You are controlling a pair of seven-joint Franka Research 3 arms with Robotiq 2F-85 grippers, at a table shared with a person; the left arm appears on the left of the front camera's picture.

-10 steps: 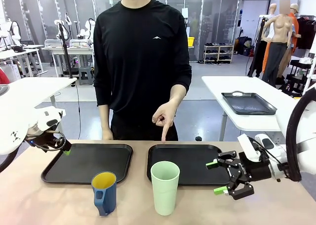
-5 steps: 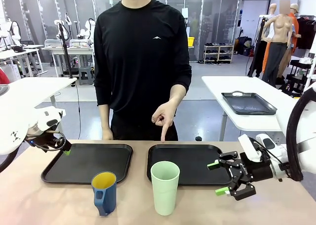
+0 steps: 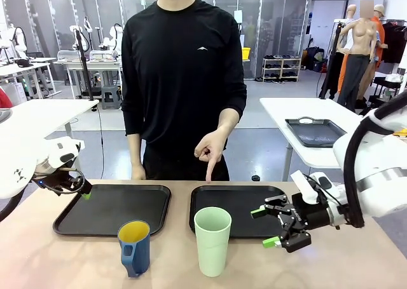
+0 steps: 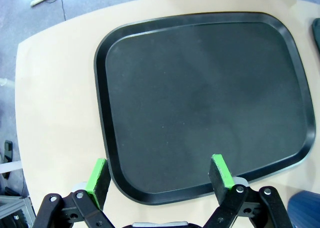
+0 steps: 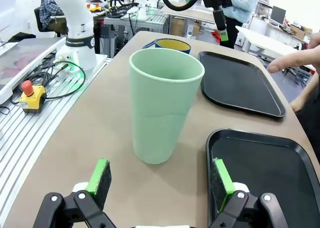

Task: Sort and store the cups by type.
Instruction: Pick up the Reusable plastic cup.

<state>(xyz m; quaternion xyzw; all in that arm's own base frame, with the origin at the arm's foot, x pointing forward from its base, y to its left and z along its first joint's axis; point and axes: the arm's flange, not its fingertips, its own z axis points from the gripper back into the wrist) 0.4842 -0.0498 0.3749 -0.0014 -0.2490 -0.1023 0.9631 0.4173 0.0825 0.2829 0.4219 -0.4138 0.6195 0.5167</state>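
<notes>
Front view: mug [image 3: 134,248] by left tray [image 3: 108,206], tumbler [image 3: 212,241] by right tray [image 3: 245,203].

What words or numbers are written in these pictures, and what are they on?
Nothing here reads clearly as words or numbers.
On the black shirt: a small white chest logo, a shape with no letters.
On the black band around the white arm base: white print, too small to read.

a robotics lab — white worktables [image 3: 283,114], loose cables [image 5: 55,77], a yellow emergency-stop box [image 5: 31,95]
</notes>
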